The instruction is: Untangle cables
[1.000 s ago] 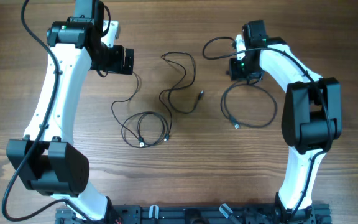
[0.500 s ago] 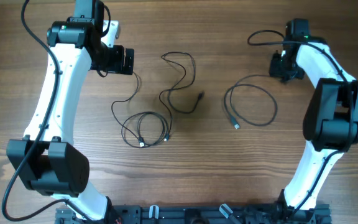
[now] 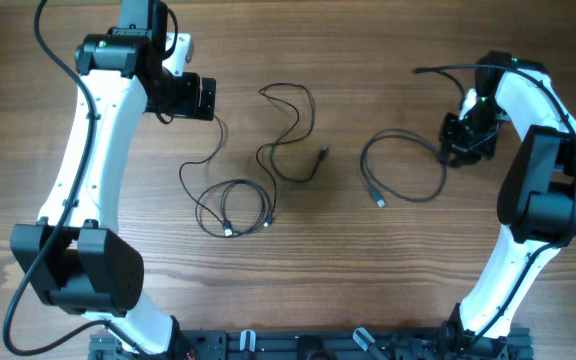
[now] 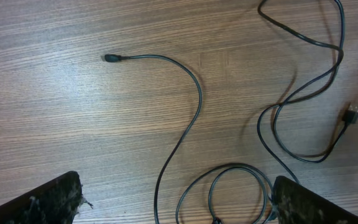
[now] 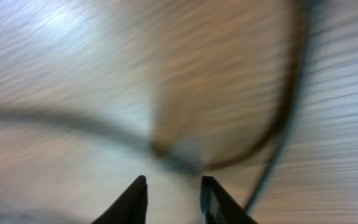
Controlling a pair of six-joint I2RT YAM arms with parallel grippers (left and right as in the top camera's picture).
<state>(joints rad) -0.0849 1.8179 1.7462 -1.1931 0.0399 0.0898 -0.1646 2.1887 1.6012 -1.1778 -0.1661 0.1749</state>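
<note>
Black R gripper [image 3: 465, 140], near the tabletop's [image 3: 368, 290] right edge: jaws parted narrowly, nothing seen betw. the tips (wrist view blurred). One cable's loop [image 3: 398, 134] reached its side; contact unclear. L gripper [image 4: 176, 186], toward the far-left corner, was spread wide & empty above a second cable [image 4: 194, 93]. A third cable [image 3: 309, 110] snaked near the tabletop's centre, apart from the loop.

Overhead looks straight down at the whole table [image 3: 368, 280]; left wrist hovers nearer over its middle cables [image 4: 199, 102]; right wrist's blurred, probably very close.
</note>
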